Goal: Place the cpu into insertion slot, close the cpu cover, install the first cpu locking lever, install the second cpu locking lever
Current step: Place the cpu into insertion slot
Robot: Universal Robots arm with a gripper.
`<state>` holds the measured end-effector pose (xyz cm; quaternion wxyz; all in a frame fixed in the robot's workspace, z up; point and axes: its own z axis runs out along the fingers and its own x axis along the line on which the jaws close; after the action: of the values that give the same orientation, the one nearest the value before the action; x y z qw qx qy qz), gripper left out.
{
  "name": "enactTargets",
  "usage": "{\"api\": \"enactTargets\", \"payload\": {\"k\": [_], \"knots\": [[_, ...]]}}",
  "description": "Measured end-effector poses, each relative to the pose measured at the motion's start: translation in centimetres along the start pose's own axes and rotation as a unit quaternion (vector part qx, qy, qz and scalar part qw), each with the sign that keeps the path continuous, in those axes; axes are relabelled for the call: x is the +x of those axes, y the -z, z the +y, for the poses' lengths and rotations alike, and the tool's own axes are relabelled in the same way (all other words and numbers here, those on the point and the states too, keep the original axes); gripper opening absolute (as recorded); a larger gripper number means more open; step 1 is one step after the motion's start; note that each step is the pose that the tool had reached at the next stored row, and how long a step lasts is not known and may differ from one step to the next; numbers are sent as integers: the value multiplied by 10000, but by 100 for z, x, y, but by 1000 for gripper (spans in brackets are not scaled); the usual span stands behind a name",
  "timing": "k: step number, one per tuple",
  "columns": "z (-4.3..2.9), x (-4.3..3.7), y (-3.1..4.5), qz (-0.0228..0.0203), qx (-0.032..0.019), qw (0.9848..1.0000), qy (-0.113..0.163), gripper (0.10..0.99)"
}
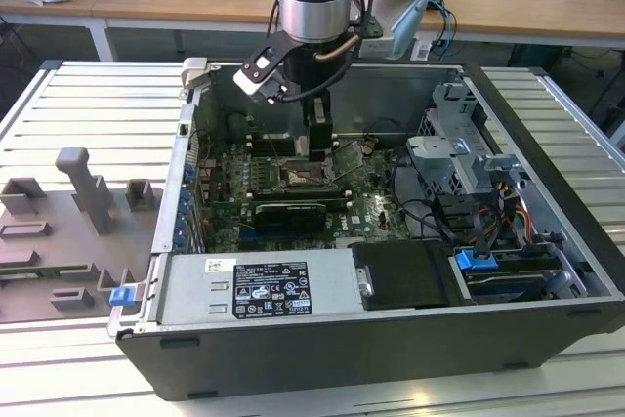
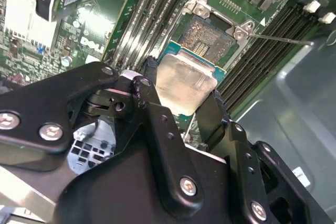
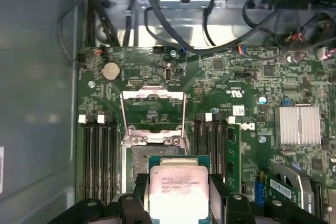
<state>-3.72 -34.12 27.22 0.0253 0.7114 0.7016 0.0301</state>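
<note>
My gripper (image 2: 184, 92) is shut on the cpu (image 2: 185, 80), a flat square chip with a pale silver face, held by two opposite edges between the black fingers (image 2: 149, 77). In the first wrist view the cpu (image 3: 178, 190) hangs just short of the insertion slot (image 3: 152, 153), partly hiding its dark square. The slot (image 2: 207, 38) lies bare with its contacts showing. The cpu cover (image 3: 152, 96) is swung open away from the slot. A thin wire locking lever (image 2: 278, 39) sticks out sideways. In the exterior view the gripper (image 1: 314, 148) hovers inside the open computer case, above the slot (image 1: 305, 179).
Long black memory slots (image 3: 100, 156) flank the socket on both sides. A black graphics card (image 1: 288, 212) lies just in front of it. The power supply (image 1: 259, 290), a drive cage (image 1: 459, 153) and loose cables (image 1: 430, 212) crowd the case. Grey fixtures (image 1: 88, 192) stand on the table.
</note>
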Motion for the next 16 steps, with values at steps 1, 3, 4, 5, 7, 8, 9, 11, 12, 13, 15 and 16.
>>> {"api": "enactTargets", "payload": {"k": [1, 3, 4, 5, 7, 8, 9, 11, 12, 13, 15, 16], "knots": [[0, 0, -8, -33, -2, 10000, -3, 541], [2, 6, -47, -33, -2, 10000, -3, 541], [-1, 13, -80, -28, -2, 10000, -3, 541], [-3, 19, -112, -27, -2, 10000, -2, 541], [-7, 38, -158, -22, -2, 10000, 65, 541], [-8, 41, -177, -15, -1, 9999, 152, 541], [-12, 51, -207, -7, -1, 9997, 250, 541], [-15, 67, -252, -5, -1, 9996, 278, 541], [-28, 82, -288, -5, -2, 9996, 279, 541], [-59, 93, -320, -5, -3, 9996, 279, 541], [-76, 127, -378, -6, -2, 9996, 279, 541], [-78, 148, -398, -5, -3, 9996, 277, 541]]}}
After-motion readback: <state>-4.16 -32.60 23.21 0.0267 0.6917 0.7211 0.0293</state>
